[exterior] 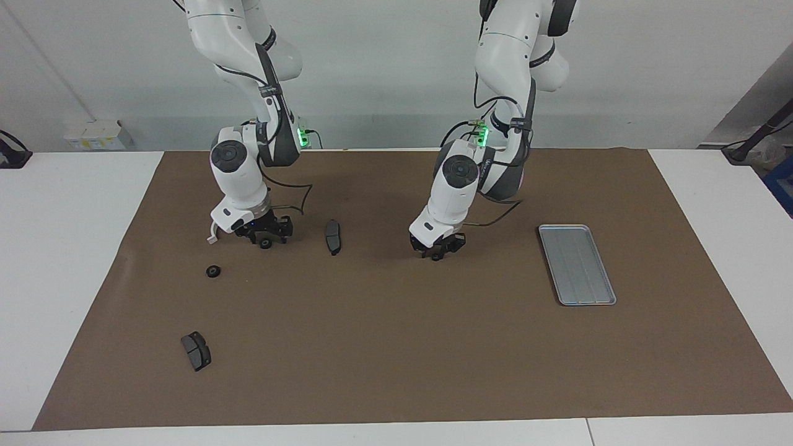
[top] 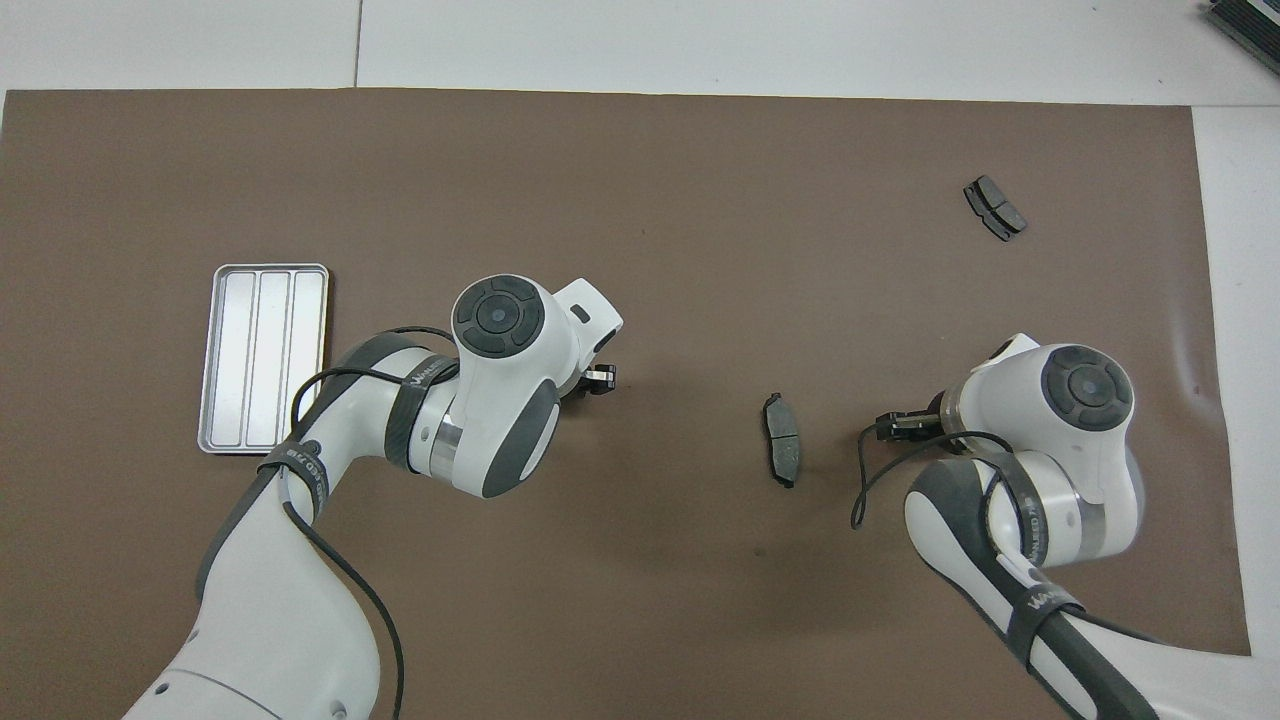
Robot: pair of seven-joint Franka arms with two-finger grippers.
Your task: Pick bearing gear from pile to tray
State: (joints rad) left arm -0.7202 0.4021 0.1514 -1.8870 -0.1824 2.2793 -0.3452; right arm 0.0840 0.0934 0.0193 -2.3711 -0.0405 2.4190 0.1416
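Both arms are down at the brown mat on the bench. Left tool (exterior: 438,253) is low over the mat, fingers drawn in around a small dark part that looks like a bearing gear, though what it grips is too small to confirm; the silver tray (exterior: 577,264) lies well apart from this tool, toward the left arm's end of the bench, and is bare. Right tool (exterior: 265,238) is also down at the mat with a small dark round part at its tips; grasp cannot be confirmed. A loose black gear (exterior: 213,271) lies near this tool, a brake pad (exterior: 332,236) just beside it, between the two tools, and another brake pad (exterior: 196,350) well apart. Risk: such a small round part could roll or squirt out of a shallow pinch on lifting, or drop short of the tray during carry.
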